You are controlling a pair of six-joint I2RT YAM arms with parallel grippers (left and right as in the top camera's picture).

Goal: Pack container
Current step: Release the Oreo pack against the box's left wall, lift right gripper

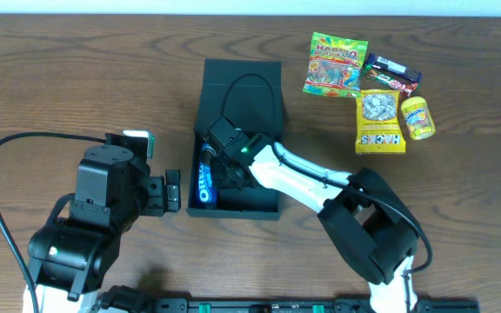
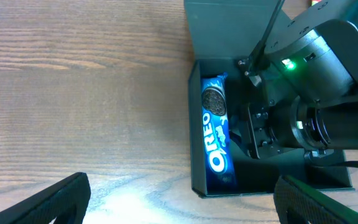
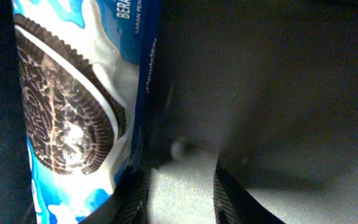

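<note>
Container (image 1: 242, 87) open on table (image 1: 76, 69), centre. Oreo pack (image 1: 204, 184) lies along its left wall. Right hand (image 3: 179, 186) inside beside pack, jaws part open, empty. Left hand (image 1: 173, 189) wide open, empty, beside container. Likely step: release. Next: lift clear, fetch Haribo bag (image 1: 336, 63).

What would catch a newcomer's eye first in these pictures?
The bright blue Oreo packet lying along the left side of the black container, with the right gripper reaching in beside it, jaws apart. Next, the colourful Haribo bag and yellow Hacks bag at the far right.
</note>
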